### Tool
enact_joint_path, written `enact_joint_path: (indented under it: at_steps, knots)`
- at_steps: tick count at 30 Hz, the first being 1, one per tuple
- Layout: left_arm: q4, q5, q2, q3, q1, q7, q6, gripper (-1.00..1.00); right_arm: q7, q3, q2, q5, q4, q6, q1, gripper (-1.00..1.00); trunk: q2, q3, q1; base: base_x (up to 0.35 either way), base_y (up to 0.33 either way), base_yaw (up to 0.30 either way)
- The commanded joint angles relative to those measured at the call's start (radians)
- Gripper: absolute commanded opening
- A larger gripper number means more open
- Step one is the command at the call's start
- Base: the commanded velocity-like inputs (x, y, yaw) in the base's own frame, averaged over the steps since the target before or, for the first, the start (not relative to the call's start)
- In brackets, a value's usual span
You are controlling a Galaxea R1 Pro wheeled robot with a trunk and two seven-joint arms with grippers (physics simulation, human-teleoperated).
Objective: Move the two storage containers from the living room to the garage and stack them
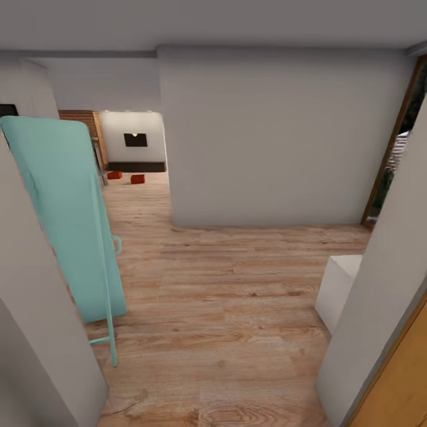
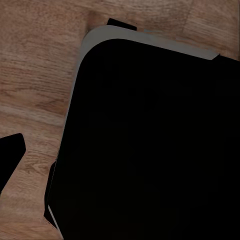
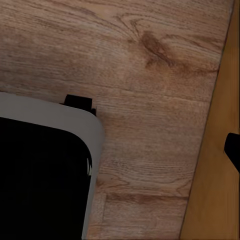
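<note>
Far down the hallway, in the living room, the two storage containers stand on the light wood planks: one orange-red bin and a second just to its right. They are small and distant. The garage and its concrete floor are out of view. One dark fingertip of my left gripper hangs over the plank floor beside my black base. In the right wrist view a dark fingertip shows over a wooden panel. Nothing is seen held by either one.
A teal panel on a thin frame stands on the floor just past the left wall's edge. A white wall block narrows the passage to the living room opening, with a brick fireplace and wall TV beyond. A white box sits at right.
</note>
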Motion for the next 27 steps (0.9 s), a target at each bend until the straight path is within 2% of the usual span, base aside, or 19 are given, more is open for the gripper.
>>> enact_joint_path:
  at_steps: [1, 27]
  knots:
    - [-0.001, 0.004, 0.0, 0.0, 0.0, 0.0, -0.001, 1.0, -0.005, 0.005, 0.0, 0.005, 0.003, -0.004, -0.001, 1.0, 0.0, -0.001, 0.001, 0.324, 0.0, 0.015]
    - [-0.001, 0.004, -0.002, 0.0, 0.0, 0.0, -0.007, 1.0, -0.005, 0.011, -0.007, 0.007, 0.003, -0.004, -0.001, 1.0, 0.0, -0.001, 0.001, 0.324, 0.0, 0.001]
